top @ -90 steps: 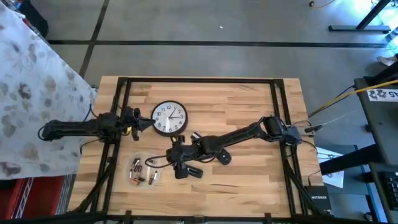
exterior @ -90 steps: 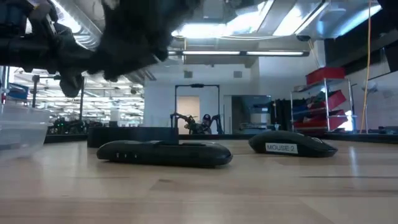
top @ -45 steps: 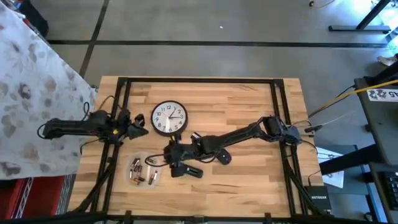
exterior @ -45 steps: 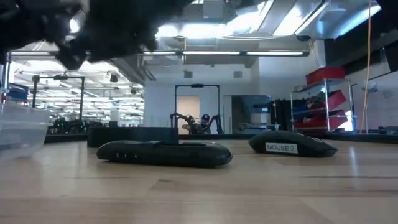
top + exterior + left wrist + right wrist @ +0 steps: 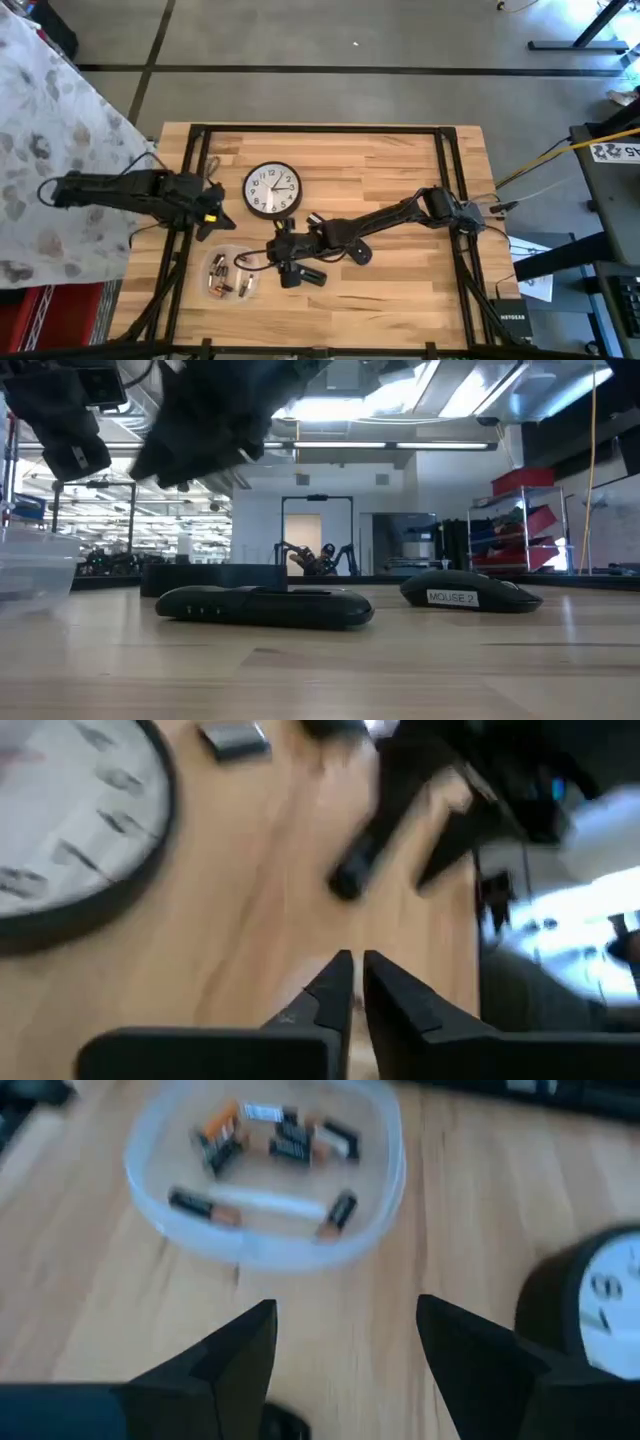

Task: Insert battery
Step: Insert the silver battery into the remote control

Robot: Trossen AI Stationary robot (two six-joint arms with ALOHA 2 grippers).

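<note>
Centrally in the high view, a round white wall clock (image 5: 272,190) is seen lying face-up on the wooden surface (image 5: 380,160). Just below and left of it, toward the lower left of the surface, a clear plastic dish (image 5: 230,274) is set, and several batteries (image 5: 222,277) are scattered inside it; the same dish (image 5: 266,1175) and its batteries (image 5: 275,1142) fill the upper part of the right wrist view. The right claw (image 5: 284,262) is stretched across from the right side and is held low just right of the dish, over a dark remote-like device (image 5: 303,275); its fingers (image 5: 230,1355) are spread well apart, with nothing between them. The left claw (image 5: 213,217) is positioned at the left edge of the surface, between the clock and the dish, and its fingers (image 5: 332,990) are drawn almost together around nothing. In the low view, the long dark device (image 5: 265,605) and a computer mouse labelled MOUSE 2 (image 5: 470,593) are seen resting flat on the surface, with the mouse farther right.
</note>
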